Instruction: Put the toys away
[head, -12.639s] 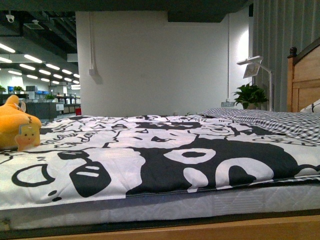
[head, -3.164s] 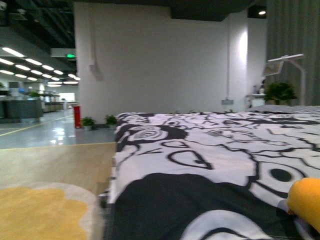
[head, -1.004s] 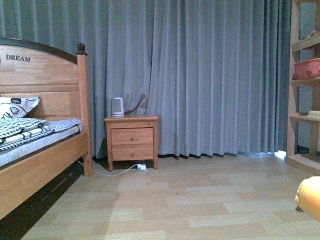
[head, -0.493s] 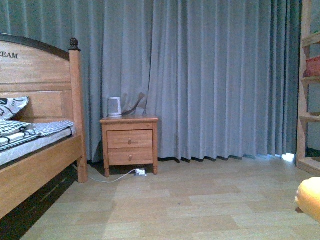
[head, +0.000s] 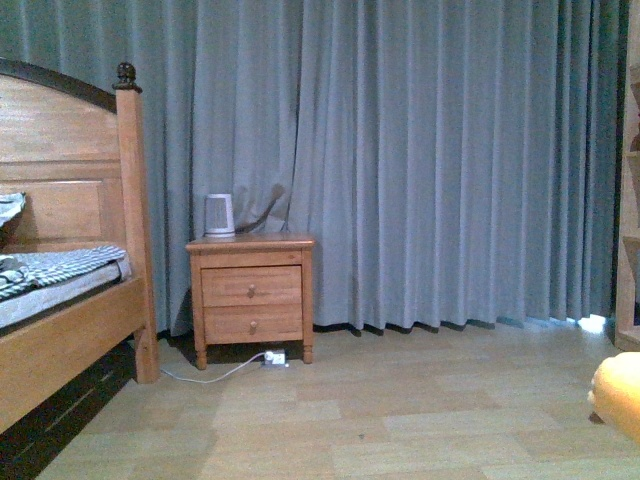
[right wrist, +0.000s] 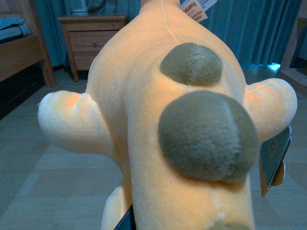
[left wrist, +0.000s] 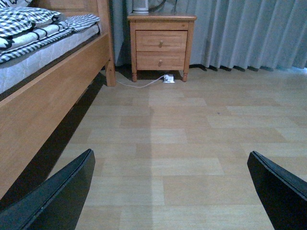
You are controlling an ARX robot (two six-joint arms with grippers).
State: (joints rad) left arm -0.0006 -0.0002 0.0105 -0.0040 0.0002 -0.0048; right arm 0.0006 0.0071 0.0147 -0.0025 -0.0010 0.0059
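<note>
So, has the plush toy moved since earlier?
Yes: the plush toy, earlier on the bed, is now off it, over the floor right of the nightstand.

The left gripper (left wrist: pixel 170 158) is seen with its jaws spread wide, two dark fingers (left wrist: pixel 62 196) being shown well apart with only bare wooden floor (left wrist: pixel 192 143) visible between them. A wooden bed frame (left wrist: pixel 53 91) is seen along one side, topped by a mattress with black-and-white checked bedding (left wrist: pixel 29 28). A two-drawer wooden nightstand (left wrist: pixel 161 40) is placed just beside the bedpost against a grey curtain (left wrist: pixel 249 33); a white cable (left wrist: pixel 141 85) is laid on the floor beneath it, and the base of a white appliance (left wrist: pixel 140 5) is carried on its top.
</note>
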